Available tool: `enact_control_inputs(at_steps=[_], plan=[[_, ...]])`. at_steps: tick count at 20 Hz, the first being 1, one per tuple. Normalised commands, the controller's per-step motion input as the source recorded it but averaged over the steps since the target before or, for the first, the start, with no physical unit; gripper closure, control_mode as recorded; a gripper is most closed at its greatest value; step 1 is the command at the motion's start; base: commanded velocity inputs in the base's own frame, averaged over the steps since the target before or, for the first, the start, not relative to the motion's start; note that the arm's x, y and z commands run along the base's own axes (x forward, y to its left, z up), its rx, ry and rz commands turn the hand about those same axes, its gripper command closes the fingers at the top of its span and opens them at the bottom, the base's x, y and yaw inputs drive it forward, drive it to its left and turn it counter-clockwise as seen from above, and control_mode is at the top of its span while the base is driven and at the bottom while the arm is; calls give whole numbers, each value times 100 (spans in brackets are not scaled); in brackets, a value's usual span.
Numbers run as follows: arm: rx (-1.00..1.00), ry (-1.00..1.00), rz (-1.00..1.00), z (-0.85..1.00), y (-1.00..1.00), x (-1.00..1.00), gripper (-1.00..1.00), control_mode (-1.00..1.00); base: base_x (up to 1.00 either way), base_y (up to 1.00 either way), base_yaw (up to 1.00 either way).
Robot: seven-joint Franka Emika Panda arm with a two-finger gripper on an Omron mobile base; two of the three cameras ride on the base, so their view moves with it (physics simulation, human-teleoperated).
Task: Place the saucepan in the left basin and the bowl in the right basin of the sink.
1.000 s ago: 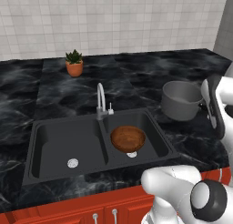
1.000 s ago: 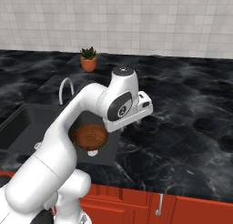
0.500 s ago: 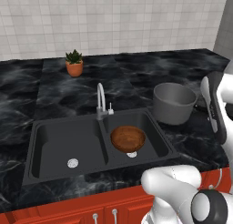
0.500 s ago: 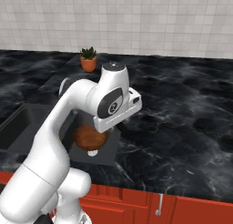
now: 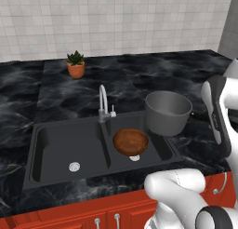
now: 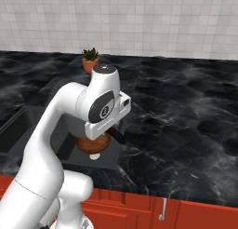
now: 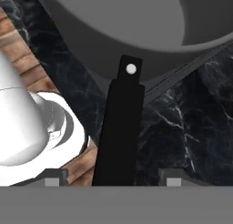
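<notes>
1. In the hand view, the gripper is seen with its two dark fingertips at the bottom edge, set wide apart on either side of the long black handle of the saucepan. The fingertips hold the handle; the pot has moved along with the gripper.
2. The handle is straight and flat, with a small pale hole near its far end, where it meets the grey wall of the pot.
3. In the left base view, the saucepan is seen as a grey cylindrical pot, upright and open at the top, over the right edge of the sink where the rim meets the counter.
4. The bowl, round and reddish-brown with visible grain, lies in the right basin, over its silver drain.
5. The left basin, the wider one, shows a round silver drain at its bottom.
6. The curved silver faucet stands behind the divider between the basins.
7. Farther back on the counter, a small plant pot stands near the tiled wall.
</notes>
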Motion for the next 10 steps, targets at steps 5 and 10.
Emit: enact_control_inputs(at_steps=[5,10], plan=[[0,0,17,0,33,-14,100,-100,0,0,0],[0,2,21,0,35,-11,100,-100,0,0,0]])
